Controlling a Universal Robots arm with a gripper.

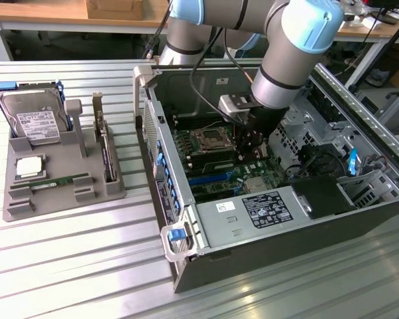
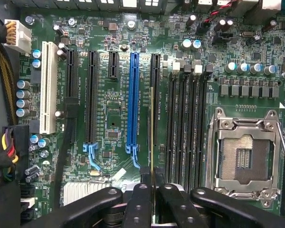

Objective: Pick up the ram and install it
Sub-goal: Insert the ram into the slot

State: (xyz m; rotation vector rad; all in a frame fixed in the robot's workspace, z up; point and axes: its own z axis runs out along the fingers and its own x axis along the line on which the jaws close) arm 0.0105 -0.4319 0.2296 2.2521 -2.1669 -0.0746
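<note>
While clamped edge-on in the end effector [image 2: 152, 190], the ram [image 2: 152, 133] just above the memory slots [image 2: 183, 128].

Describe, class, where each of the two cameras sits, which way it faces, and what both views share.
Exterior view: off the arm, raised, looking down at the open computer case, parts tray and arm.
Wrist view: on the wrist, facing straight down at the motherboard; fingers shut on the ram, seen edge-on.
Shared: the motherboard's empty processor socket.
</note>
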